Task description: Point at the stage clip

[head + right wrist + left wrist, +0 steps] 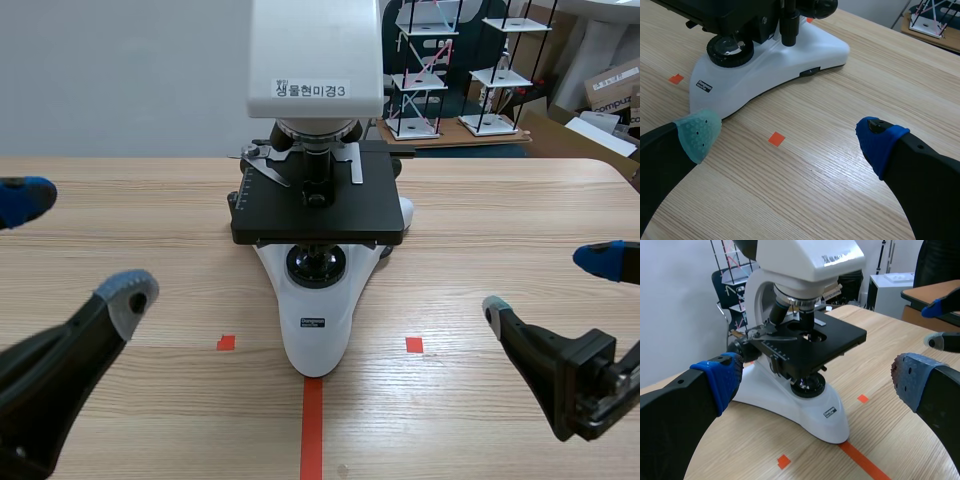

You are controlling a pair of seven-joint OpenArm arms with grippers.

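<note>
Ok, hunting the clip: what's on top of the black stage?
A curved silver metal clip and a straight silver strip lie on the flat black stage; the black objective hides its centre.

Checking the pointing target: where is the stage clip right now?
In the scene view, the stage clip lies at the left rear of the black stage, beside the objective lenses.

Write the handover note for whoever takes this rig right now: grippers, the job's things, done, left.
Left gripper: open, low over the table, short of the microscope.
Right gripper: open, low on the other side, also clear of it.
Stage clip: silver, on the black stage, toward the left gripper's side.
Done: nothing; neither gripper points at the clip.
Left: bring one fingertip to the clip; the left gripper looks nearer.
</note>
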